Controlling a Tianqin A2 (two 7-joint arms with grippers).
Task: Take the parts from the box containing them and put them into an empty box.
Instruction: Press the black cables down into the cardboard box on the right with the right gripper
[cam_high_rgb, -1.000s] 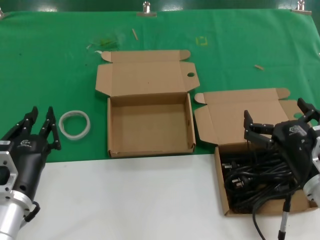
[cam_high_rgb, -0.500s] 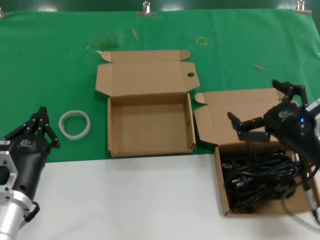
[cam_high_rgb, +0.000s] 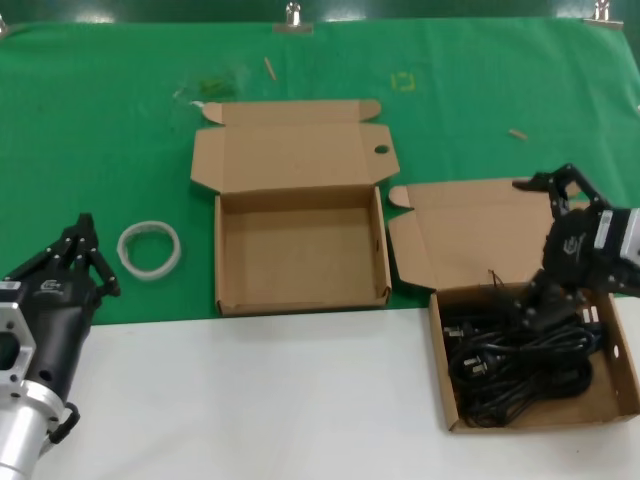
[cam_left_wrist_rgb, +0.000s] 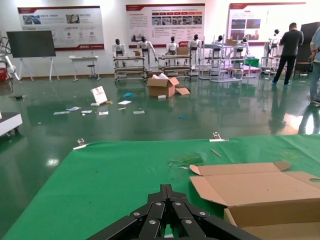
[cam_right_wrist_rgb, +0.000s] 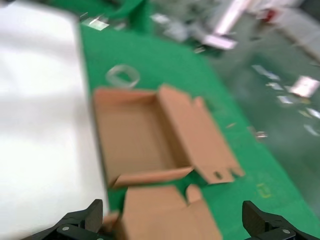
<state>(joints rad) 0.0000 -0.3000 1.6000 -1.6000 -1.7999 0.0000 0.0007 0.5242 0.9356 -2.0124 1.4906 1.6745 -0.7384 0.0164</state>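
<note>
Right end effector (cam_high_rgb: 532, 242), fingers spread apart, over far edge of box containing the parts (cam_high_rgb: 615, 385), lower finger above cables (cam_high_rgb: 515, 355); left end effector (cam_high_rgb: 72, 258) closed, parked near-left

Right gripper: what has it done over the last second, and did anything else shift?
The right gripper swung from above the cables toward the lid, then tipped down over the full box, jaws open, nothing held. The left gripper closed up. The empty box and ring stayed put.

Black left tool (cam_high_rgb: 78, 252), silver wrist; black right tool (cam_high_rgb: 545, 245), white logo
</note>
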